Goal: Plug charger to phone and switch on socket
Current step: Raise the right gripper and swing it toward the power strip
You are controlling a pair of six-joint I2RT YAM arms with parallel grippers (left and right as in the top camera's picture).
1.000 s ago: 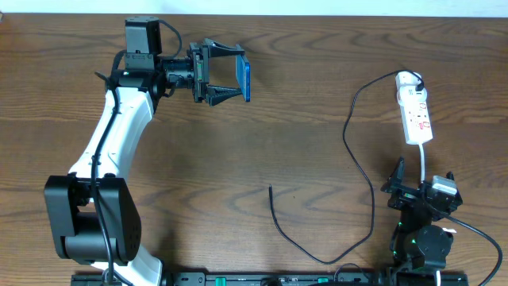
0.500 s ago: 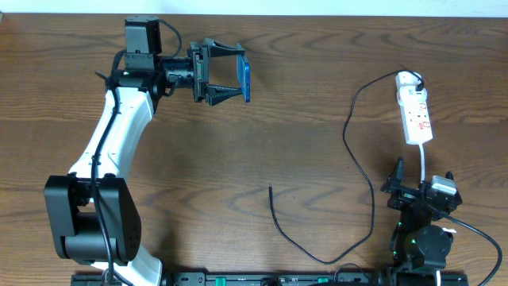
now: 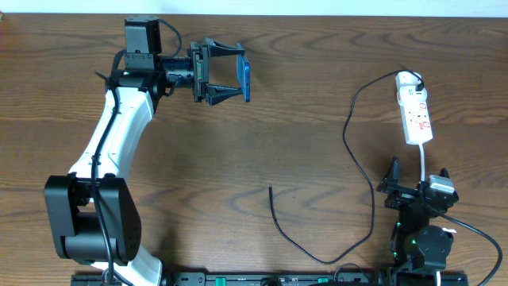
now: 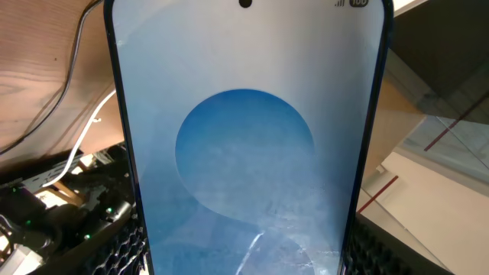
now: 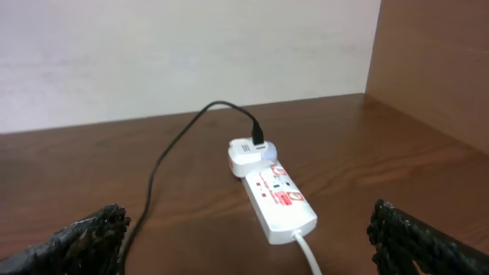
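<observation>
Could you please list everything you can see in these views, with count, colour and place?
table: one, brown wood, beneath everything
phone: one, blue screen, black edge, far side, left of centre
charger cable: one, black, looping from the right side to a free tip mid-table
power strip: one, white, red marks, far right
adapter: one, white, at strip's far end
left tool: one, black, shut on phone
right tool: one, black, open, facing power strip

We reach our left arm [image 3: 111, 135] toward upper left, left gripper [image 3: 238, 74] clamped on the phone [image 3: 247, 78], right gripper [image 3: 418, 170] at lower right, jaws spread wide
</observation>
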